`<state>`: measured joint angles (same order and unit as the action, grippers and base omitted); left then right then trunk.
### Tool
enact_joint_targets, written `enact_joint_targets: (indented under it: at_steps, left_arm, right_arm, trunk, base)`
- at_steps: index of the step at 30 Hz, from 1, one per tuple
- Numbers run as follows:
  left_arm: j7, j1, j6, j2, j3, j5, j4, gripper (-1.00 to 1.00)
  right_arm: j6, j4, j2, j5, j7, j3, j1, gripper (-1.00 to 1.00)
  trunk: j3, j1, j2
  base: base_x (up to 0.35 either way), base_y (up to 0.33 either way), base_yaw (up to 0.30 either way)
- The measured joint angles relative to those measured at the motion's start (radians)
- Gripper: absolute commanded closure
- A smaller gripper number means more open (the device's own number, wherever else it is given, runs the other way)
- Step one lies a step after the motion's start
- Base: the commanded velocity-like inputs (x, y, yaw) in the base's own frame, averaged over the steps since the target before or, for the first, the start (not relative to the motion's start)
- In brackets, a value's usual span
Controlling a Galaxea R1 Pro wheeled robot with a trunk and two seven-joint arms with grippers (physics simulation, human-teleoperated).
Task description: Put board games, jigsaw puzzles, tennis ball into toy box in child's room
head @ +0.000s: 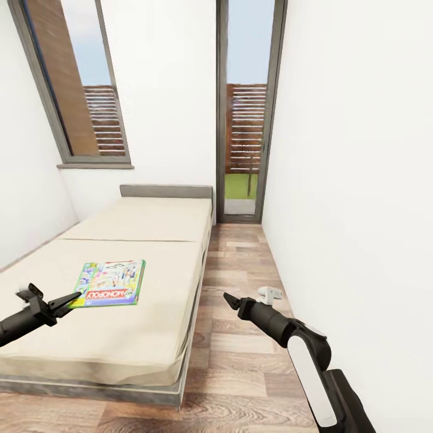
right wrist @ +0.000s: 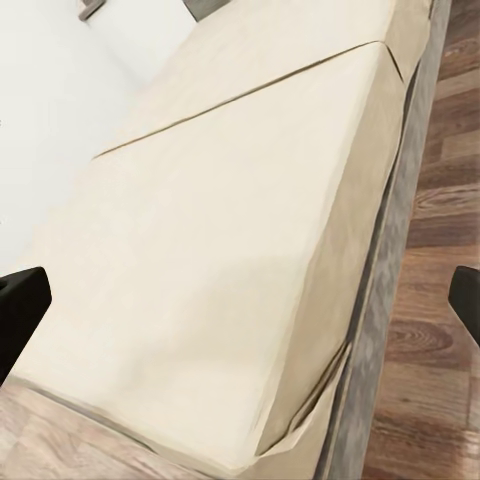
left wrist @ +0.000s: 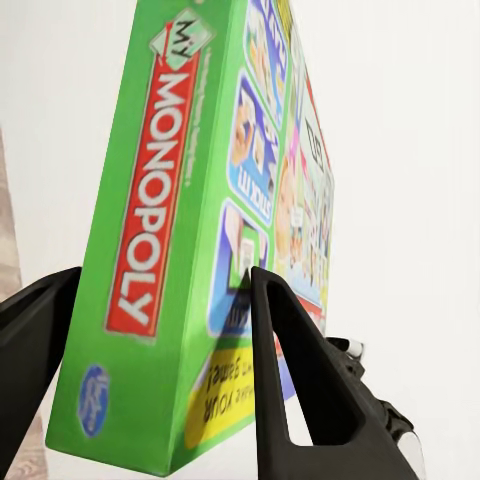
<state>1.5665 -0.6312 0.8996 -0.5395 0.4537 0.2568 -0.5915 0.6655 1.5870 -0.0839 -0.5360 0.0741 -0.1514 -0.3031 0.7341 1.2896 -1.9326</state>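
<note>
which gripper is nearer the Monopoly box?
Left. The left gripper is at the Monopoly box, its jaws straddling the box's edge in the left wrist view. The right gripper hangs over the floor beside the bed, well off.

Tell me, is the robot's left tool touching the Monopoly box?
Touching. In the left wrist view, both fingers of the left tool press against the sides of the Monopoly box, no gap showing.

The Monopoly box runs off the left wrist view's top edge, and the small print on its cover is too blurred to read. Whether the left gripper actually pinches it, I can't tell. The right gripper's fingers are cut off at both edges. The bed is clipped at the head view's left.
</note>
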Motion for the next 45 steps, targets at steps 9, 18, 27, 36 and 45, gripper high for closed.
enact_joint_targets:
  at_steps: [9, 18, 27, 36, 45]
  left_arm:
    - [0.0, 0.005, -0.005, -0.009, 0.002, 0.0, 0.003, 1.0]
    - [0.0, 0.017, -0.006, -0.013, 0.006, 0.001, 0.004, 1.0]
    - [0.0, 0.018, -0.006, -0.032, 0.011, 0.004, 0.005, 1.0]
    - [0.0, 0.018, -0.007, -0.034, 0.012, 0.005, 0.005, 1.0]
    - [0.0, 0.018, -0.007, -0.036, 0.012, 0.005, 0.005, 1.0]
  right_arm:
    - [0.0, 0.0, 0.0, 0.0, 0.001, 0.0, 0.0, -1.0]
    - [0.0, -0.001, 0.0, 0.0, 0.001, 0.0, 0.0, -1.0]
    - [-0.001, -0.002, 0.0, 0.0, 0.001, 0.0, 0.0, -1.0]
    - [-0.015, -0.002, 0.0, 0.001, 0.002, -0.001, 0.0, -1.0]
    - [-0.027, -0.002, 0.0, 0.001, 0.002, -0.002, 0.0, -1.0]
  trunk:
    - [0.0, 0.0, 0.0]
    - [0.0, 0.0, 0.0]
    - [-0.009, -0.011, 0.021]
    - [-0.038, -0.046, 0.084]
    - [-0.066, -0.08, 0.147]
  base:
    - [0.0, 0.004, 0.167]
    - [0.0, 0.112, 0.286]
    - [0.0, 0.003, 0.29]
    - [0.0, 0.0, 0.191]
    - [0.0, 0.0, 0.008]
